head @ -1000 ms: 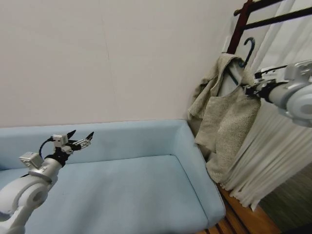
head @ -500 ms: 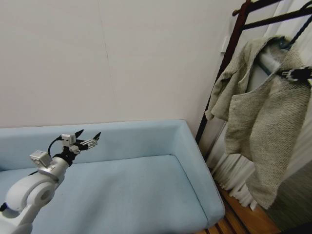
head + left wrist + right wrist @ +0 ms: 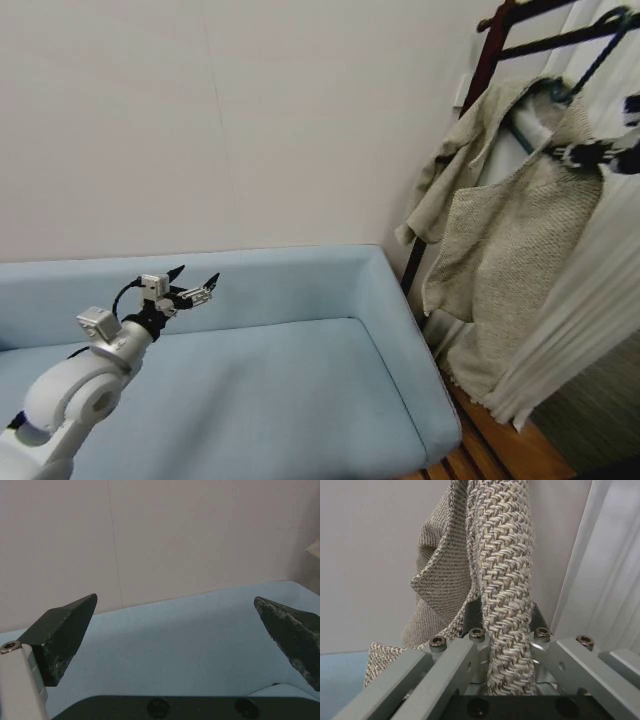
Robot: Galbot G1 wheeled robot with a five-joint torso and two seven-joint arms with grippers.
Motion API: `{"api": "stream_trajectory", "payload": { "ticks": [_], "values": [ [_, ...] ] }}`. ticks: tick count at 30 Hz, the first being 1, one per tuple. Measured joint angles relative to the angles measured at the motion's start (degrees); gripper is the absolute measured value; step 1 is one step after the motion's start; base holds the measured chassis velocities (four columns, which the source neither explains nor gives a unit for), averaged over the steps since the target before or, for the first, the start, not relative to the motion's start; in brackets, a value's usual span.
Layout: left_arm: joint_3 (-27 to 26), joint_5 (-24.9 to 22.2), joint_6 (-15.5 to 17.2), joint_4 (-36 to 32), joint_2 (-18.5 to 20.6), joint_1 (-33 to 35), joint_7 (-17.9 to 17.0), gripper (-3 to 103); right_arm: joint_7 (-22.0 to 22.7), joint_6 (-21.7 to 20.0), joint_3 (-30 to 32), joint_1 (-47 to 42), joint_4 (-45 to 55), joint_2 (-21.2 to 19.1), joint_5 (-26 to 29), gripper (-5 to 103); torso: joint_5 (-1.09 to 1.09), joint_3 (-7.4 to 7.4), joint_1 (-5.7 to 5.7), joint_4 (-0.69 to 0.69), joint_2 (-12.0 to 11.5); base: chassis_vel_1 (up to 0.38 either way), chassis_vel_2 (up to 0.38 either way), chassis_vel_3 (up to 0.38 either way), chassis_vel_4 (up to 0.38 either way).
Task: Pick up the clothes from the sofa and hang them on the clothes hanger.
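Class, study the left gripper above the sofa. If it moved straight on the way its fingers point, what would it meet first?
Probably the sofa backrest: the left gripper, open and empty, aims near its upper edge, with the wall just above. Depth is unclear.

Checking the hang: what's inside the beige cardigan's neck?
A dark hanger: its hook rises from the cardigan collar toward the rack bar. The knit covers its shoulders. The right hand grips the knit edge. The left hand hangs open over the sofa.

One cardigan (image 3: 520,240), one sofa (image 3: 250,400), one hanger (image 3: 592,62), one rack (image 3: 482,68).
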Motion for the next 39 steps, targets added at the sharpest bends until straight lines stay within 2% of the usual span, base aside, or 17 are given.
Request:
{"api": "stream_trajectory", "payload": {
  "ticks": [1, 3, 6, 10, 14, 17, 18, 21, 22, 23, 25, 26, 27, 29, 32, 35, 39],
  "values": [
    [0.0, 0.0, 0.0, 0.0, 0.0, 0.0, 0.0, 100, 0.0, 0.0, 0.0, 0.0, 0.0, 0.0, 0.0, 5, 0.00, 0.00, 0.00, 0.00, 0.0, 0.000, 0.000, 0.000, 0.000],
    [0.0, -0.1, 0.0, 0.0, 0.6, 0.1, -0.2, 100, -2.0, 1.3, -1.0, -0.6, -2.3, 2.3, -5.3, 5, 0.00, 0.00, 0.01, 0.00, 0.0, 0.000, 0.000, 0.000, 0.000],
    [0.2, -0.3, 0.1, 0.2, 1.6, 0.1, -0.6, 100, -3.6, 1.9, -2.5, 0.3, -6.2, 5.6, -9.8, 5, 0.01, 0.00, 0.00, -0.03, 0.0, 0.000, 0.000, 0.000, 0.000],
    [0.4, -0.6, 0.3, 0.5, 2.4, 0.0, -0.9, 100, -3.8, 1.8, -3.7, 1.2, -8.2, 8.3, -12.8, 5, 0.02, 0.01, 0.01, -0.01, 0.0, 0.000, 0.000, 0.000, 0.000],
    [0.9, -1.2, 0.8, 0.7, 3.3, -0.6, -1.4, 100, -1.2, -0.3, -3.9, 3.3, -8.5, 10.2, -11.8, 5, 0.01, 0.00, 0.00, -0.01, 0.0, 0.000, 0.000, 0.000, 0.000],
    [1.7, -1.3, 0.8, 1.3, 3.6, -1.5, -1.5, 100, 3.7, -2.1, -7.3, 9.2, -9.3, 11.6, -6.3, 5, 0.01, -0.01, 0.00, -0.04, 0.0, 0.000, 0.000, 0.000, 0.000],
    [1.7, -1.3, 0.8, 1.3, 3.6, -1.5, -1.5, 100, 3.7, -2.1, -7.3, 9.2, -9.3, 11.6, -6.3, 5, 0.01, -0.01, 0.00, -0.04, 0.0, 0.000, 0.000, 0.000, 0.000],
    [2.7, -1.3, 0.9, 2.0, 3.6, -2.5, -1.5, 100, 11.2, -2.9, -14.5, 18.4, -10.7, 13.6, 1.4, 5, 0.00, -0.01, 0.00, -0.02, 0.0, 0.000, 0.000, 0.000, 0.000],
    [2.7, -1.3, 0.9, 2.0, 3.6, -2.5, -1.5, 100, 11.2, -2.9, -14.5, 18.4, -10.7, 13.6, 1.4, 5, 0.00, -0.01, 0.00, -0.02, 0.0, 0.000, 0.000, 0.000, 0.000],
    [3.5, -1.2, 0.9, 2.5, 3.4, -3.2, -1.5, 100, 14.6, -2.8, -20.1, 25.0, -11.7, 15.0, 4.8, 5, 0.02, 0.00, 0.00, -0.02, 0.0, 0.000, 0.000, 0.000, 0.000],
    [4.4, -0.9, 0.8, 2.9, 3.0, -4.1, -1.4, 100, 18.9, -2.5, -26.4, 33.2, -13.0, 17.3, 9.7, 5, -0.01, 0.00, 0.00, -0.01, 0.0, 0.000, 0.000, 0.000, 0.000],
    [4.8, -0.9, 0.8, 3.2, 2.8, -4.6, -1.4, 100, 21.2, -1.9, -29.6, 37.0, -13.7, 18.7, 12.3, 5, -0.03, -0.01, 0.00, -0.02, 0.0, 0.000, 0.000, 0.000, 0.000],
    [4.8, -0.9, 0.8, 3.2, 2.8, -4.6, -1.4, 100, 21.2, -1.9, -29.6, 37.0, -13.7, 18.7, 12.3, 5, -0.03, -0.01, 0.00, -0.02, 0.0, 0.000, 0.000, 0.000, 0.000],
    [5.8, -0.7, 0.7, 3.7, 2.3, -5.7, -1.2, 100, 25.9, -0.3, -35.7, 44.0, -15.2, 21.0, 17.8, 5, -0.04, 0.00, 0.00, 0.02, 0.0, 0.000, 0.000, 0.000, 0.000],
    [6.3, -0.4, 0.6, 4.0, 2.0, -6.3, -1.0, 100, 28.3, 0.8, -38.2, 47.0, -16.0, 22.0, 21.0, 5, -0.02, 0.00, 0.00, 0.02, 0.0, 0.000, 0.000, 0.000, 0.000],
    [9.1, 0.8, 0.1, 5.5, 1.0, -8.6, -0.4, 100, 35.5, 4.6, -43.2, 53.3, -19.7, 25.5, 32.0, 5, -0.02, -0.01, -0.01, -0.02, 0.0, 0.000, 0.000, 0.000, 0.000],
    [12.8, 1.3, 0.0, 6.8, 0.2, -12.3, -0.3, 100, 38.4, 6.5, -48.9, 58.0, -21.8, 27.3, 36.0, 5, 0.00, 0.00, 0.00, -0.02, 0.0, 0.000, 0.000, 0.000, 0.000]
  ]
}}
